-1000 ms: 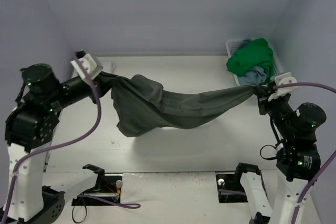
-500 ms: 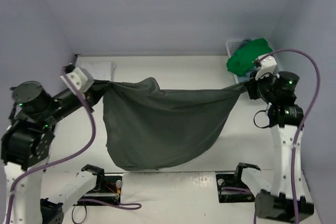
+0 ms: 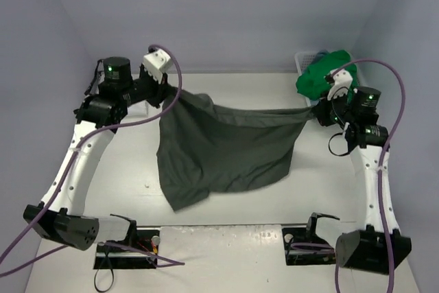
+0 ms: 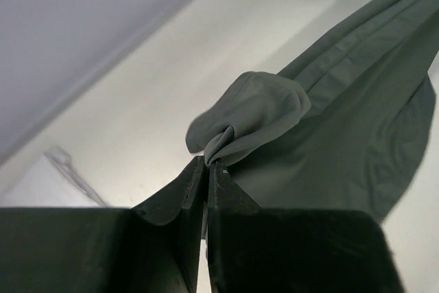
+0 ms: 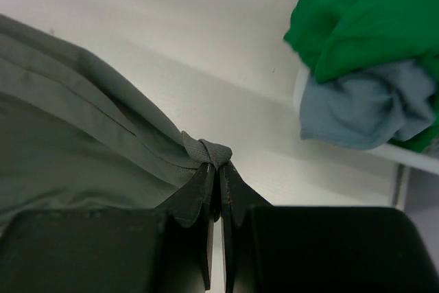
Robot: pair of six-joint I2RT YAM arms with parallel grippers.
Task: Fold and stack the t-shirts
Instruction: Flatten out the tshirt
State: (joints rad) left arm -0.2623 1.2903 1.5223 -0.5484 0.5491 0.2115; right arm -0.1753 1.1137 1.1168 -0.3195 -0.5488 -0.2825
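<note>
A dark olive-grey t-shirt [image 3: 226, 145] hangs spread between my two grippers, its lower part trailing toward the table's front. My left gripper [image 3: 170, 95] is shut on the shirt's left top corner, and a bunched fold [image 4: 250, 111] pokes out past its fingertips [image 4: 208, 162]. At the right top corner my right gripper [image 3: 314, 112] is shut on a small knot of cloth [image 5: 209, 149]. The top edge sags a little between the two. A bright green t-shirt [image 3: 326, 77] and a dusty light blue one [image 5: 367, 104] lie heaped in the basket.
The white slatted basket [image 3: 302, 60] stands at the back right corner, close behind my right gripper. A white cloth [image 4: 41, 183] lies flat at the back left by the wall. Lavender walls close in the table on three sides.
The left gripper has moved back toward the wall and rightward, the right one leftward. The shirt went from bunched to spread out, and now hangs narrower with its lower edge swung forward.
</note>
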